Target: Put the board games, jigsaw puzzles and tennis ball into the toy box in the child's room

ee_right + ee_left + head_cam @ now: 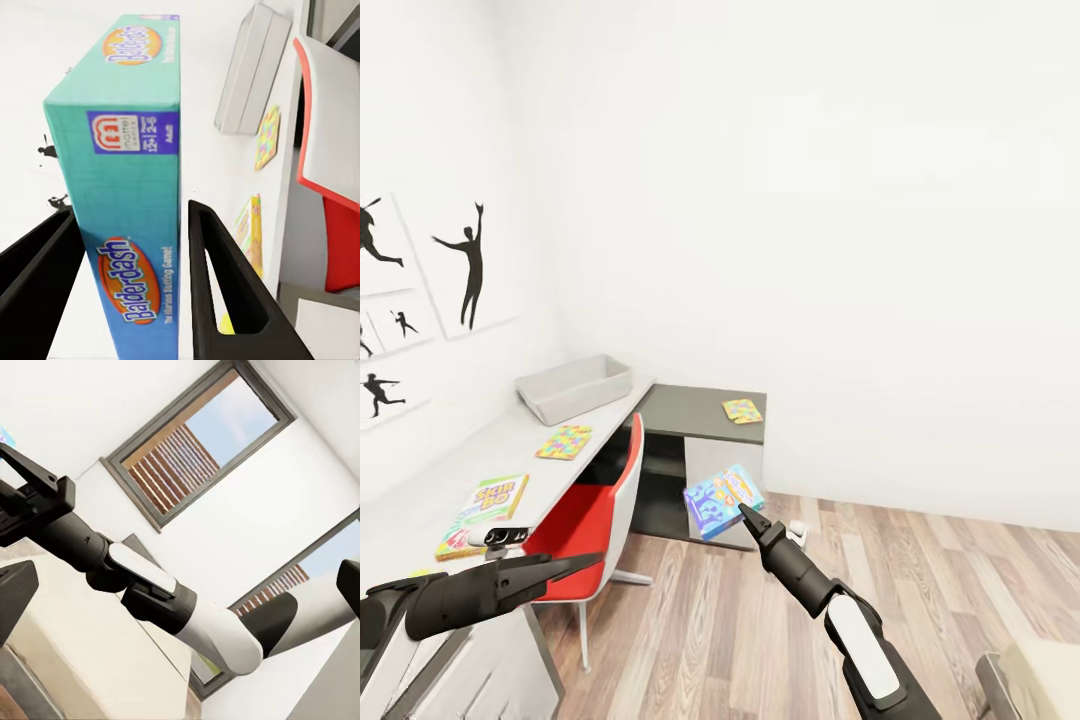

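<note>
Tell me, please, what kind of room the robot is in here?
Probably a child's room or playroom. Black baseball-player silhouette pictures hang on the white wall, a long pale desk carries a Skip-Bo game box and a colourful jigsaw puzzle, and a red chair stands on the wood-plank floor.

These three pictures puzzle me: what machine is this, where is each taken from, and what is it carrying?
It is a simulated two-armed robot in a child's room. The big picture comes from a camera on its head; the other two come from cameras near each arm's pincer.

In the head view, the right pincer is shut on a blue board game; the right wrist view shows that box close up, marked "Balderdash". The left pincer holds nothing.

On the pale desk stand a grey toy box, a jigsaw puzzle and a "Skip-Bo" game. A second puzzle lies on the dark cabinet. A red chair stands at the desk.
</note>
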Robot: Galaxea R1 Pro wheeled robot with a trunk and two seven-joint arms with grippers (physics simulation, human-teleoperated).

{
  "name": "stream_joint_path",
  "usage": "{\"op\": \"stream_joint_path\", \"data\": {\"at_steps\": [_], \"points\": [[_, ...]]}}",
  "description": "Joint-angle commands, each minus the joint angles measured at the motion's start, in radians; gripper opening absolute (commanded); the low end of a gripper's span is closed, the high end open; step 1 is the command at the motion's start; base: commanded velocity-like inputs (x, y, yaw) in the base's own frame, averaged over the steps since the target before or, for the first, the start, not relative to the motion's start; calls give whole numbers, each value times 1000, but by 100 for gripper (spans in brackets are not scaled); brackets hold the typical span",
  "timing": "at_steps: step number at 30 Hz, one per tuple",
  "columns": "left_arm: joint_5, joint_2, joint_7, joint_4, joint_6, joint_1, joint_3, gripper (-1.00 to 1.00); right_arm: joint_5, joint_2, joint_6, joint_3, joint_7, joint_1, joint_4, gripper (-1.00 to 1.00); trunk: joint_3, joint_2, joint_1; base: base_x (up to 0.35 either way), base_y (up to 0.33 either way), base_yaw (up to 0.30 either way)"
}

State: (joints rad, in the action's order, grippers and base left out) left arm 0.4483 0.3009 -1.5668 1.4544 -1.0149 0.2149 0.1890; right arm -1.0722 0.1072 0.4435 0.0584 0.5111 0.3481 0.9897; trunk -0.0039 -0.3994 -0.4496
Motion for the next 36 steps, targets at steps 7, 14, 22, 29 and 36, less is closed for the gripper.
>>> {"op": "stream_joint_path", "data": {"at_steps": [7, 14, 22, 29, 36], "points": [[-2, 0, -4, 0, -11, 0, 0, 100, -9, 0, 8, -1, 0, 0, 0, -100, 4, -1, 0, 100, 0, 235], [-3, 0, -4, 0, -11, 0, -2, 100, -9, 0, 8, -2, 0, 0, 0, -100, 5, -1, 0, 111, 0, 65], [-3, 0, -4, 0, -11, 0, -2, 100, -9, 0, 8, -1, 0, 0, 0, -100, 5, -1, 0, 34, -1, 7], [-3, 0, -4, 0, -11, 0, -2, 100, -9, 0, 8, -1, 0, 0, 0, -100, 5, -1, 0, 79, -59, 0], [-2, 0, -4, 0, -11, 0, -2, 100, -9, 0, 8, 0, 0, 0, 0, -100, 5, -1, 0, 156, -59, 0]]}}
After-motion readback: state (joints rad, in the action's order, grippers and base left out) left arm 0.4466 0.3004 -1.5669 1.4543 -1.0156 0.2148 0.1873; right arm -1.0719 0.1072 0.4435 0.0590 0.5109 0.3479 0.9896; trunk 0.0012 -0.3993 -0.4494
